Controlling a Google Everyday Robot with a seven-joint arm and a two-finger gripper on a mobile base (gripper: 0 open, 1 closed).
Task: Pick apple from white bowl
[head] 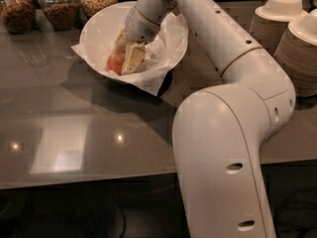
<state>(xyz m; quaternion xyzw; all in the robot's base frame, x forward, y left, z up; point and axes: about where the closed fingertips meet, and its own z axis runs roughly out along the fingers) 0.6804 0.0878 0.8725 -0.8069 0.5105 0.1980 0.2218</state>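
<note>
The end effector is down inside the white bowl, pressed close against the right side of the apple. I cannot tell whether it has closed on the fruit or only rests beside it.

The step in hand looks like securing the grasp before any lift. To do it well, the grip should be centred on the apple's widest part, since a round, smooth skin will squirt out of an off-centre pinch. The liner should stay out of the grip, or it will drag up with the fruit. The lift should go straight up and clear the rim before any sideways travel.

Nearest, the bench is a dark, polished slab that throws back soft glints and a pale rectangular reflection. The arm rises from its front edge in thick, rounded, off-white shells with a matte finish, then narrows toward the bowl.

Farther back, the bowl is wide, round and plain white, lined with crumpled paper whose corners stick out past the rim onto the bench. The apple, reddish-orange with a paler patch, lies low in the bowl on that liner.

Behind the bowl stand glass jars of brown, grainy contents. At the far right are stacked bowls, beige and ribbed at the edges.
</note>
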